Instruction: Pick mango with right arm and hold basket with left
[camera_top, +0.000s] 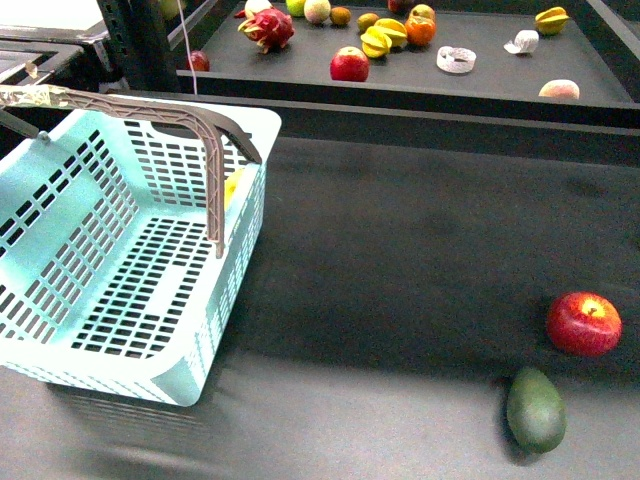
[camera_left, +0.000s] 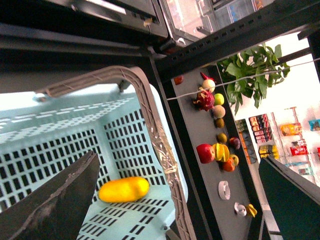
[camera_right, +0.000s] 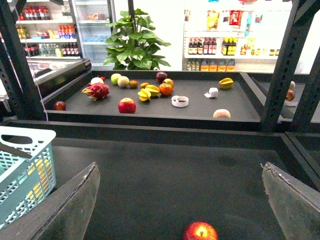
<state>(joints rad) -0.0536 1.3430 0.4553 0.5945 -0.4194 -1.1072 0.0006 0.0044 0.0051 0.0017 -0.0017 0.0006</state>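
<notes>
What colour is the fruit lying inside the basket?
Yellow-orange: the mango, clearest in the left wrist view.

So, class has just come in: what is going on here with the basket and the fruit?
The mango already lies inside the turquoise basket, seen from the left wrist camera. The basket sits tilted at the left of the dark table, one handle raised. The left gripper's fingers are spread wide over the basket; no grip on it shows. The right gripper is open and empty above the table. A red apple and a dark green fruit remain on the table.
</notes>
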